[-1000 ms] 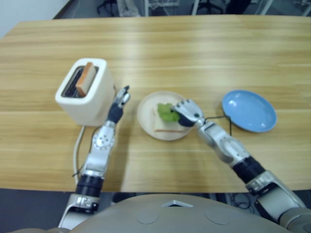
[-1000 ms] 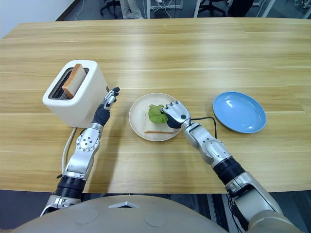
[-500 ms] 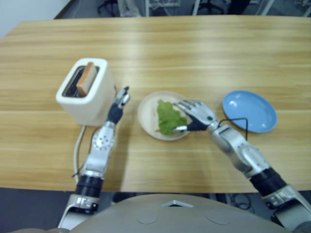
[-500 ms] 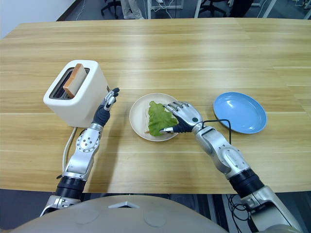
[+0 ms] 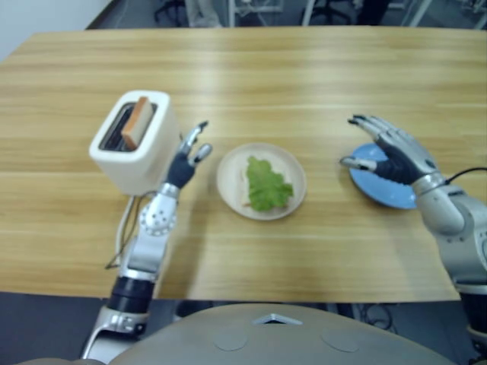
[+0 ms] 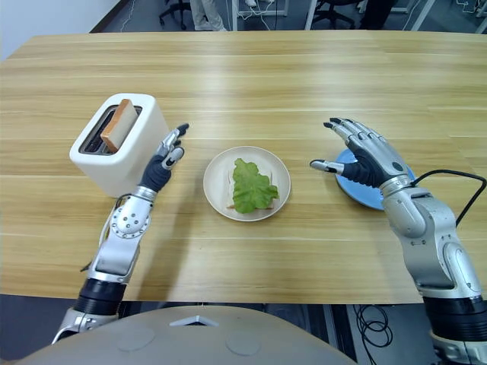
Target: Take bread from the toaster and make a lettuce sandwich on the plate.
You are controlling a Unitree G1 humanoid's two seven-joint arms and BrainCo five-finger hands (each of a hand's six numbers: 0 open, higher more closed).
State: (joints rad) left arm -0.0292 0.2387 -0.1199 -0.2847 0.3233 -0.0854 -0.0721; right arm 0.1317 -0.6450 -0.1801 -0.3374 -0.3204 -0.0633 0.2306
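From the left eye view, a bread slice (image 5: 137, 122) stands in one slot of the toaster (image 5: 131, 156). The left hand (image 5: 186, 157) is just beside it, fingers loose and empty.

From the right eye view, the plate (image 6: 217, 163) holds a bottom slice (image 6: 229, 192) under lettuce (image 6: 249, 186). The right hand (image 6: 365, 158), spread and empty, hovers over a blue plate (image 6: 356, 195) on the surface (image 6: 304, 91).

Centre frame, lettuce (image 6: 251, 188) covers most of the bread slice (image 6: 229, 194); at right, the right hand (image 6: 369, 160) hides part of the blue plate (image 6: 354, 188).
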